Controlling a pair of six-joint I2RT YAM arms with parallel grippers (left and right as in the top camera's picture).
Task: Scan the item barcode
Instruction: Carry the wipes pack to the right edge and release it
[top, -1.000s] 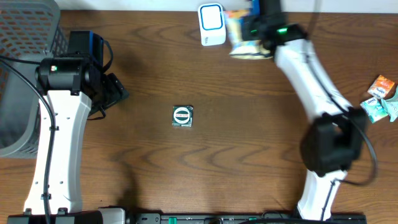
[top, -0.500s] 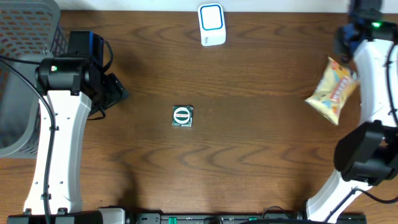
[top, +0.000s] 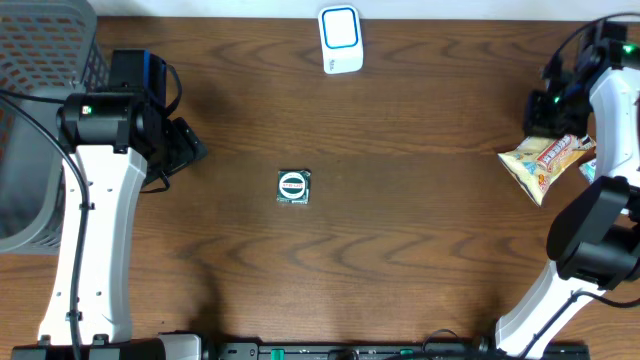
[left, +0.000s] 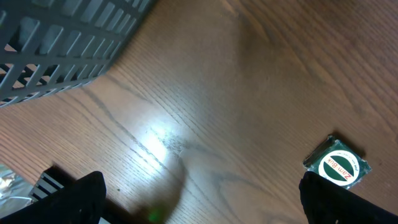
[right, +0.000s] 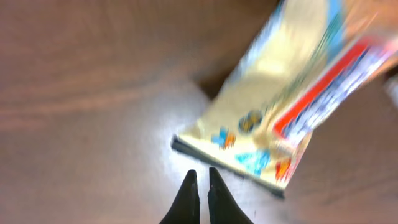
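Snack bag (top: 543, 165) just beyond right fingers (right: 189, 199), closed and empty; left fingers (left: 81, 199) spread

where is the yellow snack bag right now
In the overhead view, the yellow plastic snack bag is at the far right of the table, beside the right arm.

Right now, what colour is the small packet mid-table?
The packet is green with a white-and-red circle; left wrist view shows it best.

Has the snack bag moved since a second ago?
Yes. The snack bag was beside the white scanner; now it is far to the right of it and lower in the overhead view.
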